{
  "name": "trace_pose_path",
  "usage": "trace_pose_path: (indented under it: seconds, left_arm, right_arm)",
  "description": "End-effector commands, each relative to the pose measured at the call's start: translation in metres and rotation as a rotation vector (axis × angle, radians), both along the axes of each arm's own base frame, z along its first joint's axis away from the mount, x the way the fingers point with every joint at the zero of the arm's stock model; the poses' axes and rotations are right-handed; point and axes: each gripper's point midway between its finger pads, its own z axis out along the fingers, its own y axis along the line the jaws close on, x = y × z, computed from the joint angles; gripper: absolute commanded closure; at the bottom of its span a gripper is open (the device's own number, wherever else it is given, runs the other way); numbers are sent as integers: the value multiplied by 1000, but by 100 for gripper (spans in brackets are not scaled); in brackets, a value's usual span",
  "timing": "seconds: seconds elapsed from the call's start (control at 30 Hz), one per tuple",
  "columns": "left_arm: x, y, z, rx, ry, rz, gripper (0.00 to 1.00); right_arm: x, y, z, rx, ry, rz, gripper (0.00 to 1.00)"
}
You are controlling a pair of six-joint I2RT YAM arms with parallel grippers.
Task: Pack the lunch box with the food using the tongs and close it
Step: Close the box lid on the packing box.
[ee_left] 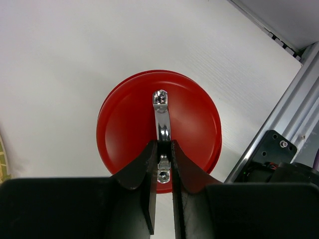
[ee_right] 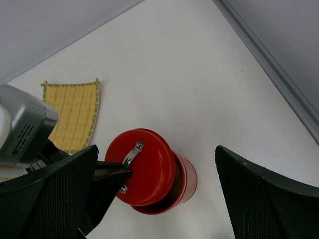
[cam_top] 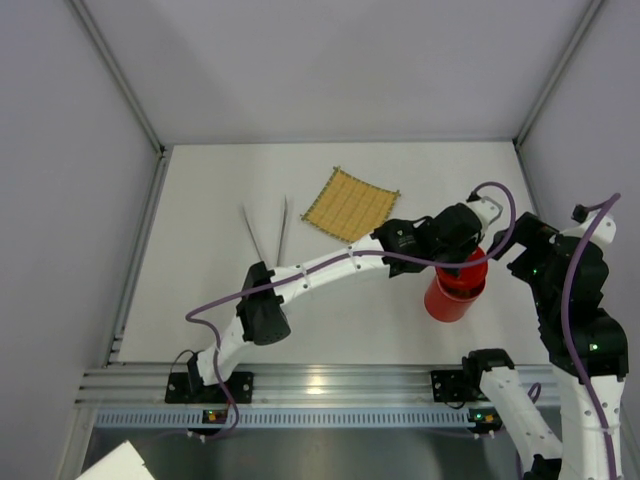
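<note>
The red lunch box (ee_right: 187, 181) stands upright on the white table at the right (cam_top: 452, 300). Its round red lid (ee_left: 124, 124) hovers over the mouth, offset to one side, and a dark gap shows under its edge in the right wrist view. My left gripper (ee_left: 163, 149) is shut on the lid's small chrome handle (ee_left: 161, 117). My right gripper (ee_right: 157, 149) hangs open above the box, its fingers wide on either side. The tongs (cam_top: 252, 232) lie on the table at the left, well away from both grippers. No food shows in any view.
A yellow woven mat (cam_top: 351, 204) lies flat behind the box with nothing on it. An aluminium rail (cam_top: 330, 385) runs along the near edge. Grey walls close in the table at the left, back and right.
</note>
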Motion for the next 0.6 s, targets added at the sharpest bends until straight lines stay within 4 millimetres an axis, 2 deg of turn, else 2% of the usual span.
trace_pose_path:
  seconds: [0.0,0.57]
  left_arm:
    - [-4,-4,16,-27,-7,-31,95]
    - [-22,-10,-2,3,64,-118,92]
  right_arm:
    - [2,-1,2,3,1,-8,1]
    - [3,0,-3,10,8,-3,1]
